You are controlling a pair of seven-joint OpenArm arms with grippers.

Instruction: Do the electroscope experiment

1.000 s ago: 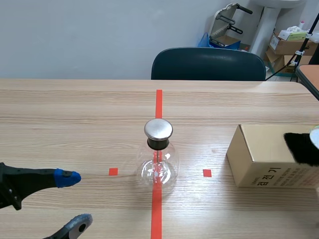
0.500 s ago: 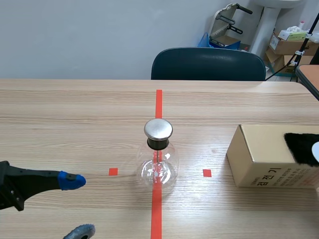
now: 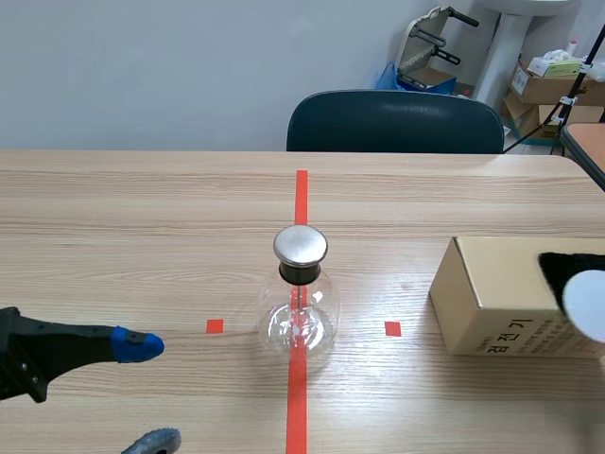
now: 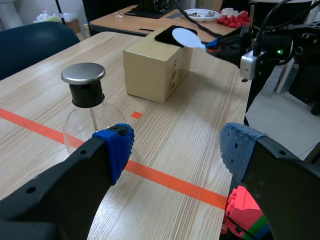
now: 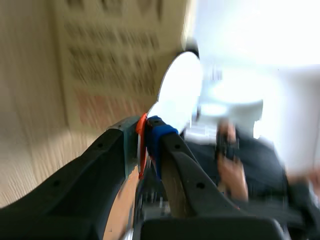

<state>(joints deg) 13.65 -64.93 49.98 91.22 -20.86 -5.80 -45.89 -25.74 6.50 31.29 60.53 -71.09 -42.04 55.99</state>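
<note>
**A robot test lab set up in a plain office room**

A long wooden surface (image 3: 142, 218) marked with orange-red tape (image 3: 301, 194) stands before a bare pale wall (image 3: 142, 66). A dark office chair (image 3: 395, 121) is drawn up at its far side. A glass flask (image 3: 301, 317) with a metal cap, a piece of science apparatus, stands on the tape line. Cardboard boxes (image 3: 544, 87) are stacked in the far corner. The left wrist view shows a second desk (image 4: 125, 20) cluttered with gear.
</note>
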